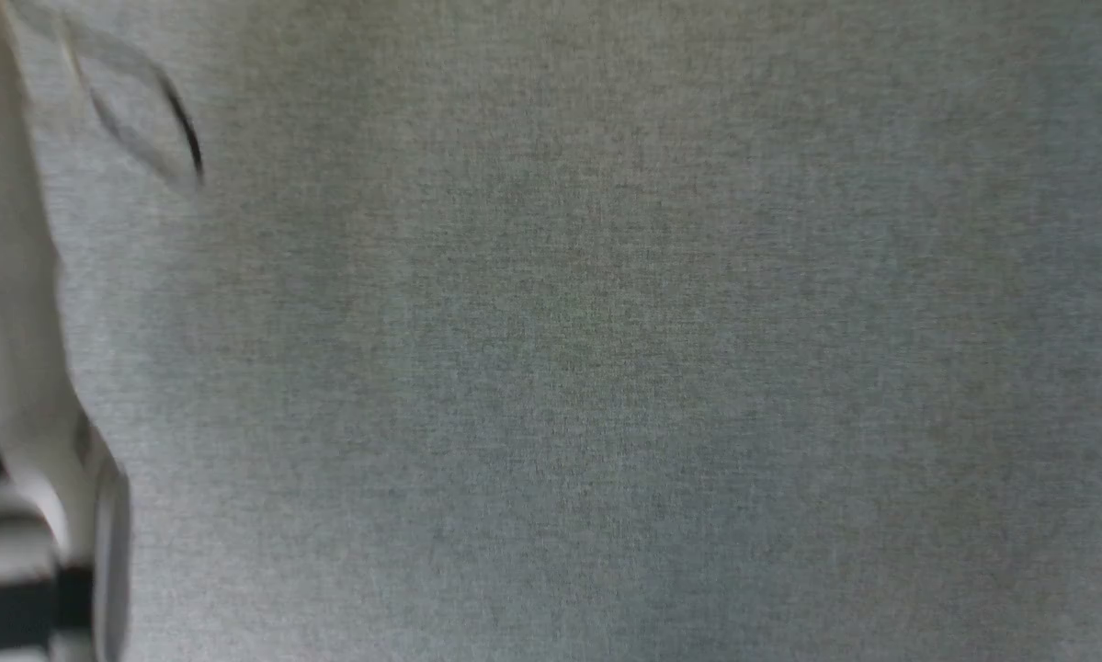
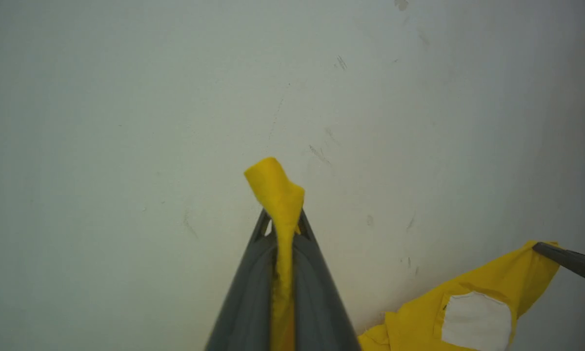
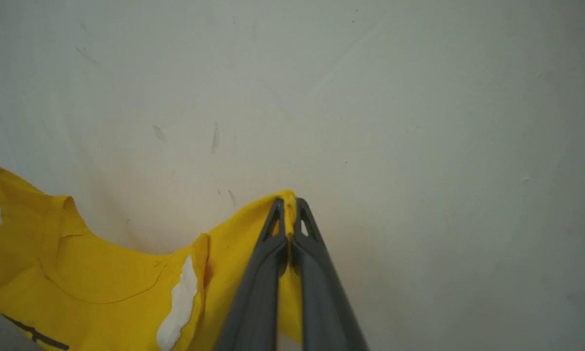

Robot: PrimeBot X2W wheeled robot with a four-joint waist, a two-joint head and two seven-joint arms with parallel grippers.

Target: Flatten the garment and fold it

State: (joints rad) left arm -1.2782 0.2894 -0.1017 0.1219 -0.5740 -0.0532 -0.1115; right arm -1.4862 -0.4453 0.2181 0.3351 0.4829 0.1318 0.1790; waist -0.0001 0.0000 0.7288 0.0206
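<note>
The left end effector [image 2: 283, 220] and right end effector [image 3: 288, 207] each pinch an edge of the garment [image 3: 102, 273], which sags between them, evidently held apart to spread it flat.

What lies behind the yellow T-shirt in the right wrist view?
A pale, scuffed surface shows beyond the yellow T-shirt, which the right gripper pinches at its edge. What lies directly behind the cloth is covered.

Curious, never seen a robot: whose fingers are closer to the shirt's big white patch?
Right. The right fingers pinch the T-shirt just beside the white patch; the left fingers clamp another yellow fold, clearly farther off.
</note>
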